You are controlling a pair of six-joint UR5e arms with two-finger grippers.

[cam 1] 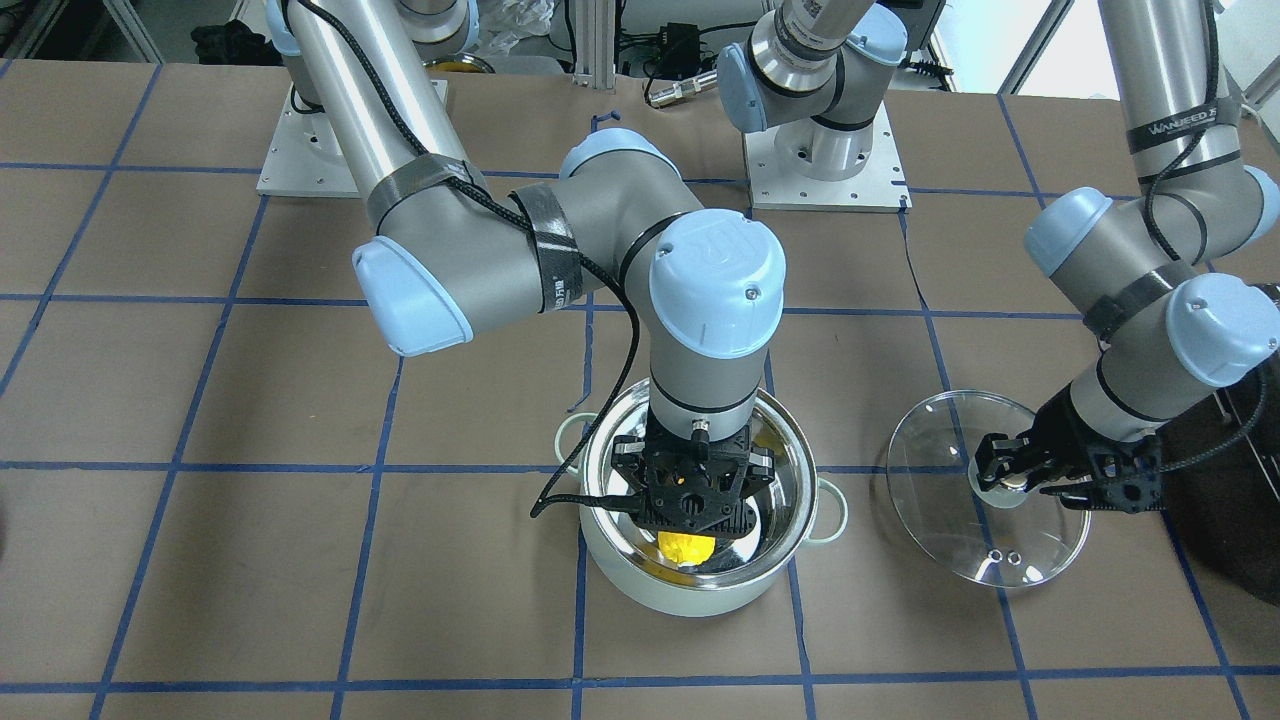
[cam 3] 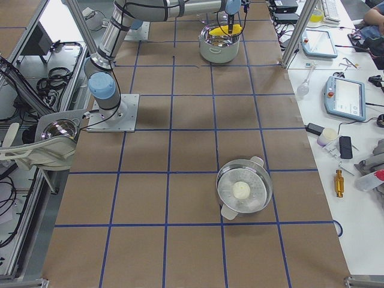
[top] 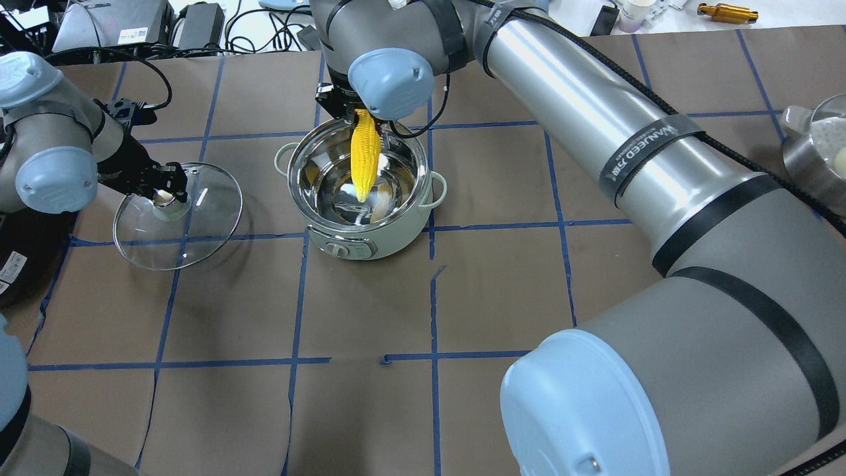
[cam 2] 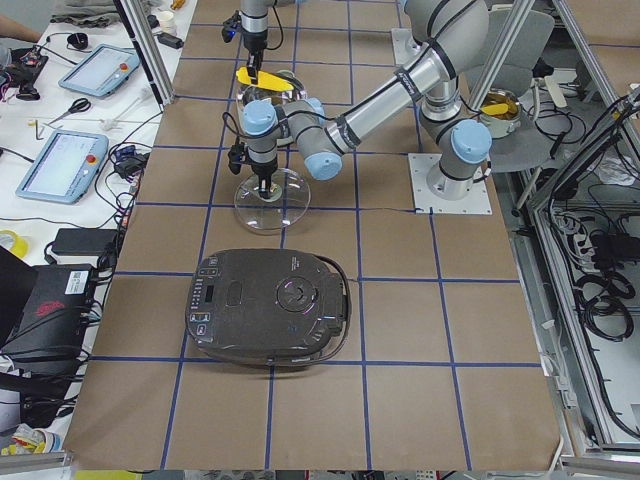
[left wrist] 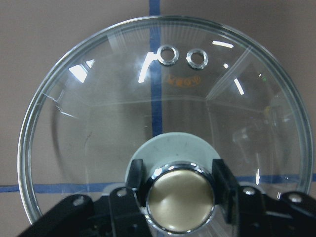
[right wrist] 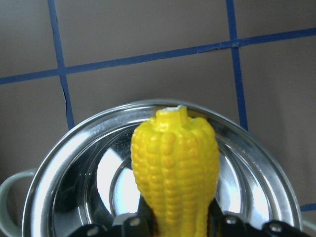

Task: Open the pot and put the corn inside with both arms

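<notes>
The pale mint-green pot (top: 390, 241) stands open at the table's middle, its steel inside showing; it also shows in the front view (cam 1: 690, 595). My right gripper (top: 353, 116) hangs over the pot, shut on the yellow corn (top: 363, 158) near its thick end. The corn lies roughly level over the pot's mouth, tip toward the robot; the right wrist view shows its thick end (right wrist: 173, 163). My left gripper (cam 1: 1015, 470) is shut on the brass knob (left wrist: 180, 197) of the glass lid (top: 198, 231), held beside the pot, low at the table.
A large black appliance (cam 2: 268, 305) lies on the table toward the robot's left end. A steel steamer pot with a white bun (cam 3: 243, 191) stands toward the right end. Blue tape lines grid the brown table. Tablets and tools lie on the operators' benches.
</notes>
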